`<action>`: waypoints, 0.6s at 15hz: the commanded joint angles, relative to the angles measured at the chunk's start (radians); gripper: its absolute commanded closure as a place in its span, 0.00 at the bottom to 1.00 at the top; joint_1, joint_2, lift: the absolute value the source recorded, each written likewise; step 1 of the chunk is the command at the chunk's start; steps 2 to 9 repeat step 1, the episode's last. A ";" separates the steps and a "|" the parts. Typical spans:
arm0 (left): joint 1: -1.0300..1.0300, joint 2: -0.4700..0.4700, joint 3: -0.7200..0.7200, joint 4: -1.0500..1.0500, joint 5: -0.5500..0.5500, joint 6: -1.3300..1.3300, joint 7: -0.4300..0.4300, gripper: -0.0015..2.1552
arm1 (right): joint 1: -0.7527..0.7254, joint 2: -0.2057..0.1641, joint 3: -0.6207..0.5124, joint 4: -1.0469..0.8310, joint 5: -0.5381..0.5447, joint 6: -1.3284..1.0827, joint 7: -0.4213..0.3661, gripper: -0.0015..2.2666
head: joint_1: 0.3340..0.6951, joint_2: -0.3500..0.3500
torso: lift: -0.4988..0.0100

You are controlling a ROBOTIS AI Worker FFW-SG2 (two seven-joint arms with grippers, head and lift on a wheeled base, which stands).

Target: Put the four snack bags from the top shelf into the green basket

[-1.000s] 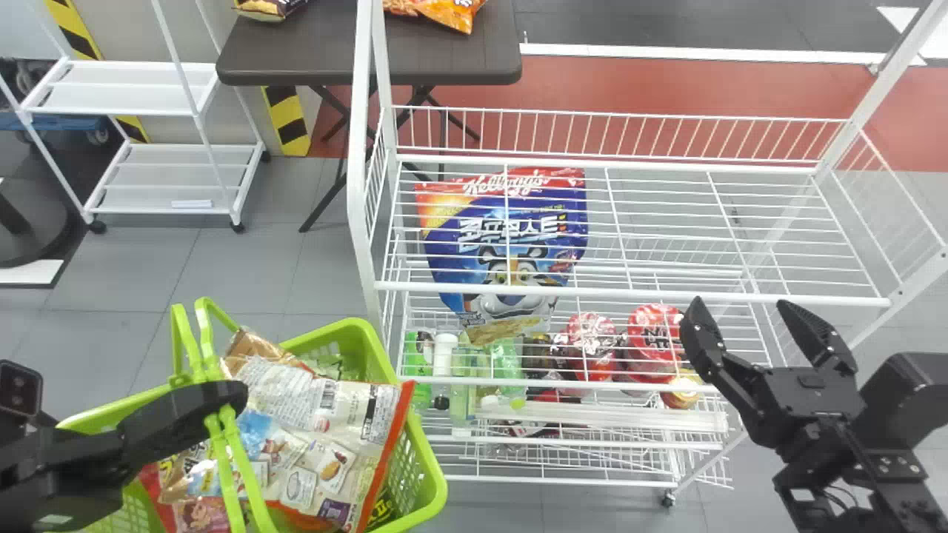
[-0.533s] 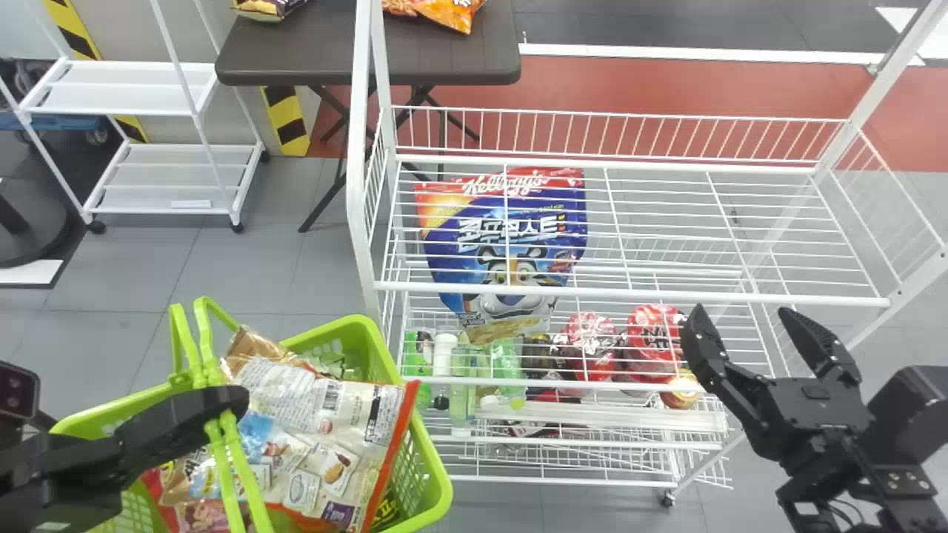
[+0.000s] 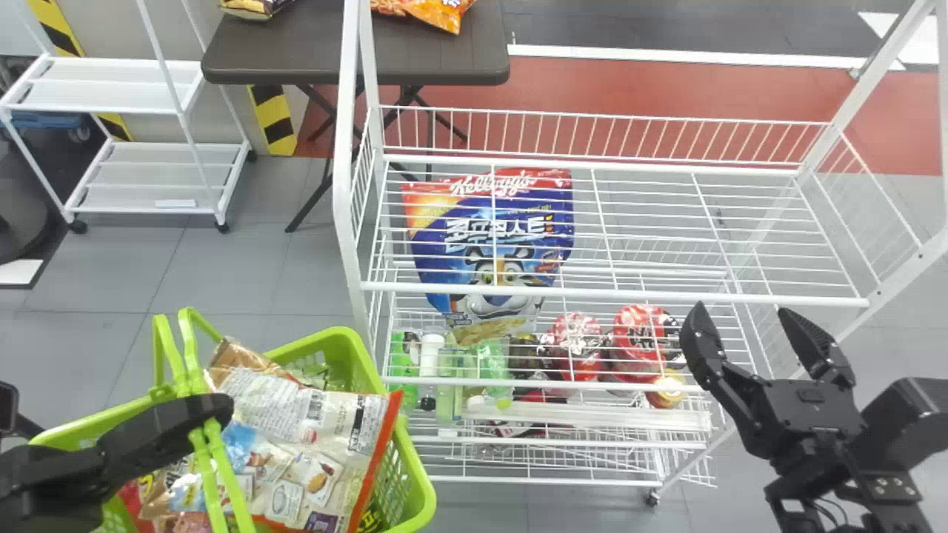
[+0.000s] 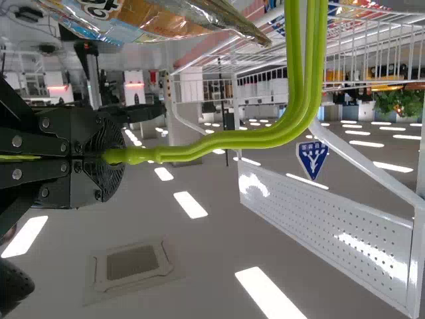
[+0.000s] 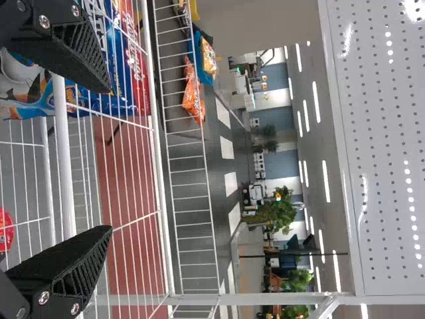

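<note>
Snack bags (image 3: 307,429) lie in the green basket (image 3: 421,474), probably light, soft and slippery, best pinched by a sealed edge (image 3: 375,455), while the left pincer (image 4: 109,156) clamps the handles (image 4: 232,139) and the right pincer (image 3: 743,311) gapes wide.

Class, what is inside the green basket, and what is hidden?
Snack bags lie in the green basket, a large one with an orange-red edge on top. It covers parts of those beneath, so their full number cannot be told.
</note>
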 commanded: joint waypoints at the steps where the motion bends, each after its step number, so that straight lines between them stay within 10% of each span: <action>1: -0.004 0.003 0.004 0.000 -0.001 0.001 -0.011 1.00 | -0.019 0.001 0.000 0.018 0.001 -0.001 0.000 0.03 | 1.00 0.41 | 0.98; 9: -0.004 0.003 0.004 0.000 -0.001 0.001 -0.011 1.00 | -0.019 0.001 0.000 0.018 0.001 -0.001 0.000 0.03 | 1.00 0.41 | 0.98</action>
